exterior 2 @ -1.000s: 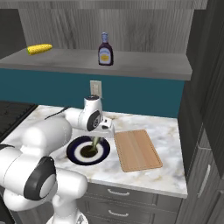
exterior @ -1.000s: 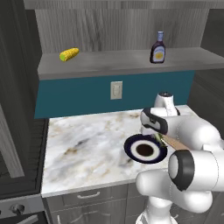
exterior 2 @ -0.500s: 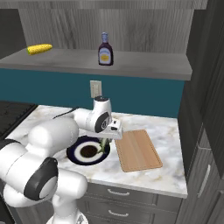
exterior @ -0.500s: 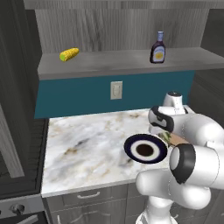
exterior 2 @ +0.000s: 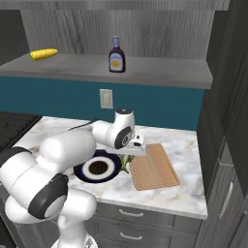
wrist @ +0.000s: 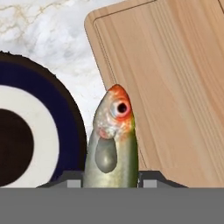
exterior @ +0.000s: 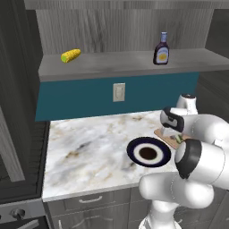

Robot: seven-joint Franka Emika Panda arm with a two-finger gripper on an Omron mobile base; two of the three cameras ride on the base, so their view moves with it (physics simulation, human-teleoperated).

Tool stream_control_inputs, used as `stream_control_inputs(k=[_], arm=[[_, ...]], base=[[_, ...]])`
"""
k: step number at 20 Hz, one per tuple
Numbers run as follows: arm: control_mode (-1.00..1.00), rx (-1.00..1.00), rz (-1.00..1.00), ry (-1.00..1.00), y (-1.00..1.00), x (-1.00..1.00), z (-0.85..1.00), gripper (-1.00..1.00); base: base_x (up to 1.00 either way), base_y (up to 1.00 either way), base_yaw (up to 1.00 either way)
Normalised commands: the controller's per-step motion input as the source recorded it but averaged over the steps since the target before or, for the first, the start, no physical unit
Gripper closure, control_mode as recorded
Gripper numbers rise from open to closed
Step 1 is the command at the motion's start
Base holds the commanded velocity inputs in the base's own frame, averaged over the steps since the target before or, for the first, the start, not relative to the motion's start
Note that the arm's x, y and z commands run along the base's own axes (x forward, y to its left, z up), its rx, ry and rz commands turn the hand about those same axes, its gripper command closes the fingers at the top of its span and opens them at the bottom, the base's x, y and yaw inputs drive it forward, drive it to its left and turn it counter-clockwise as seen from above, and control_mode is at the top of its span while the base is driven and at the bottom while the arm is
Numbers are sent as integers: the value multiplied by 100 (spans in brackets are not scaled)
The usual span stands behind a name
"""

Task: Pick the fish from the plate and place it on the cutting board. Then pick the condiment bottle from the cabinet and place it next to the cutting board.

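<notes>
Fish [wrist: 111,144] hangs lengthwise, head away from the hand [wrist: 110,175] clamped on it, over the cutting board [wrist: 175,87] edge.

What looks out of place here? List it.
Nothing is spilled or damaged. The one oddity is the corn lying loose on the cabinet, far from the bottle. The fish hangs head-out from the hand, between the plate and the board; that is part of the job.
</notes>
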Motion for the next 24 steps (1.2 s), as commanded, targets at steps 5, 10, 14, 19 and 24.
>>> stream_control_inputs(k=[5,10,14,19,24], arm=[[-100,0,0,0,-37,3,0,100],[-100,0,0,0,-27,15,0,100],[-100,0,0,-2,-16,27,0,100],[-100,0,0,-1,-16,26,0,100],[-100,0,0,0,-20,17,-5,100]], base=[[0,0,0],[0,0,0],[0,0,0],[0,0,0],[0,0,0]])
